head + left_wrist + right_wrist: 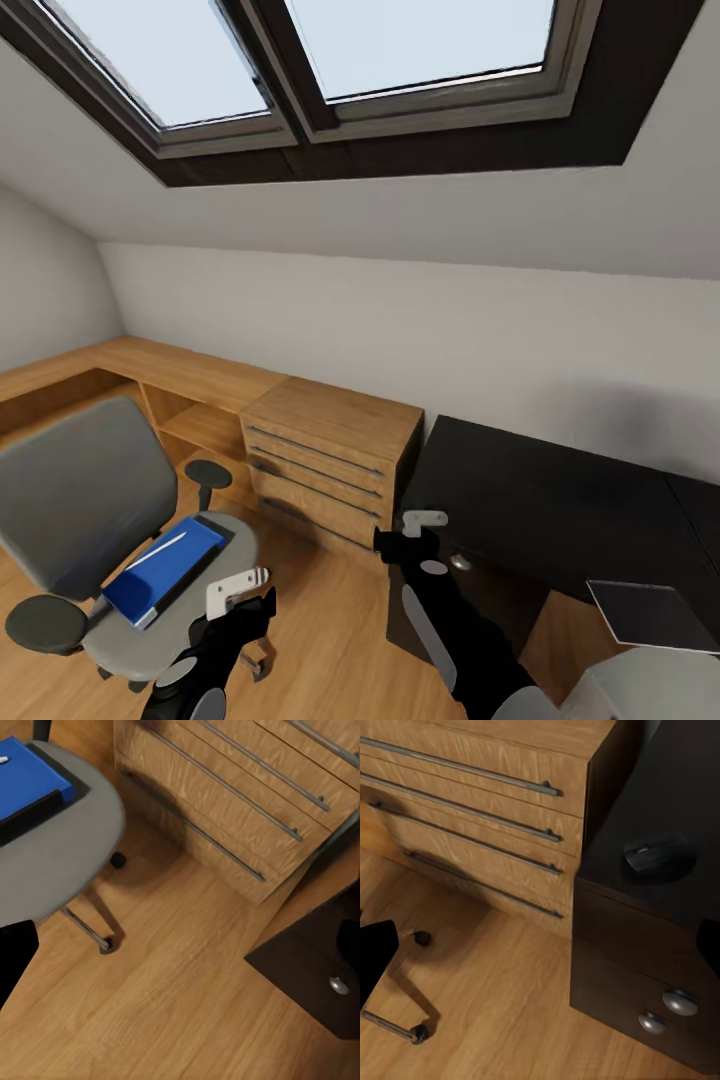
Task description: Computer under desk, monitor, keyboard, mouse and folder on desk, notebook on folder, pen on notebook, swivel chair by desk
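You faced the bedroom's sloped pale wall (pixel 400 260) with the glossy black desk (pixel 560 500) at the right, its dark drawer unit (pixel 637 982) showing two round knobs beside the light oak drawers (pixel 330 455), and the grey swivel chair (pixel 85 495) with black armrests stood at the near left, apart from the desk. On its seat lay the thick bright blue folder (pixel 165 568) over a flat dark notebook (pixel 205 555), with the thin pale pen (pixel 158 550) resting on the folder, while the small black oval mouse (pixel 654 858) sat near the desk's left edge above the knobs. Your left gripper (pixel 240 590) hung just right of the seat and your right gripper (pixel 422 528) before the drawer unit; whether their fingers were spread or pressed together I cannot tell.
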### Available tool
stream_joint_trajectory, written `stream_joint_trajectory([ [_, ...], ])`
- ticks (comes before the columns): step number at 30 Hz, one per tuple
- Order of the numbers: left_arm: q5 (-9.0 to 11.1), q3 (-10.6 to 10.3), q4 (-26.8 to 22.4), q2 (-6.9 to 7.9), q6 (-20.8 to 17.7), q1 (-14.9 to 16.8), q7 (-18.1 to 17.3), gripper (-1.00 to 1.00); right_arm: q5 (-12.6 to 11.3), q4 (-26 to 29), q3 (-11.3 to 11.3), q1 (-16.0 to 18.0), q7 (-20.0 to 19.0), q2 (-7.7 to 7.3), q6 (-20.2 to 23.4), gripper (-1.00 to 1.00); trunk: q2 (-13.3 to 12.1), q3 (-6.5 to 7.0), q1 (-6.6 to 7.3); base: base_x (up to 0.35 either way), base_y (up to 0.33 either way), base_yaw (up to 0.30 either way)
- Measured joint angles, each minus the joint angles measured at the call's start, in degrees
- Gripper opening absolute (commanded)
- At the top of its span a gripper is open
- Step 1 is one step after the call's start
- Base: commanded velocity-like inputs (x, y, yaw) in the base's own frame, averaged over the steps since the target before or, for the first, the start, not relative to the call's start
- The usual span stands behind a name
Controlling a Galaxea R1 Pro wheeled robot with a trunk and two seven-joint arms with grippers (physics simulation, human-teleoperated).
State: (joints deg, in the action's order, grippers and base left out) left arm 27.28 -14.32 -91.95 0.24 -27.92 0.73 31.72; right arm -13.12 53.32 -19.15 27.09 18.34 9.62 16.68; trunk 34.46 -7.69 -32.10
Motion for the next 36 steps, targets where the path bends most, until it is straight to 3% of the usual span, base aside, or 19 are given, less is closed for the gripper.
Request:
stream_joint_trajectory([
  [5, 0.0, 0.0, 0.01, 0.0, 0.0, 0.0, 0.0, 1.0, 0.0, 0.02, 0.0, 0.01, 0.0, -0.02, 0.02, 1.0, 0.0, 0.0, 0.0, 0.321, 0.0, 0.0],
  [6, 0.0, 0.0, 0.01, 0.0, 0.0, 0.0, 0.0, 1.0, 0.03, 0.03, 0.01, 0.0, 0.05, -0.99, 0.01, 1.0, 0.0, 0.0, 0.0, 0.321, 0.0, 0.0],
  [15, 0.0, 0.0, 0.01, 0.0, 0.0, 0.0, 0.0, 1.0, 0.0, -0.01, 0.03, -0.01, 0.06, -1.86, 0.0, 1.0, 0.0, 0.0, -0.01, 0.291, 0.0, 0.0],
  [27, -0.09, 0.0, 0.01, 0.0, 0.0, 0.0, 0.0, 1.0, 0.14, -3.63, 0.24, 0.01, 0.06, -2.14, -0.08, 1.0, -0.01, 0.0, -0.03, 0.034, 0.0, 0.0],
  [36, -0.02, -0.09, 0.01, 0.0, -0.08, 0.0, 0.0, 1.0, 2.21, -5.72, 0.47, 0.17, 0.16, -3.76, -2.82, 1.0, 0.0, 0.0, -0.02, 0.093, 0.0, 0.0],
])
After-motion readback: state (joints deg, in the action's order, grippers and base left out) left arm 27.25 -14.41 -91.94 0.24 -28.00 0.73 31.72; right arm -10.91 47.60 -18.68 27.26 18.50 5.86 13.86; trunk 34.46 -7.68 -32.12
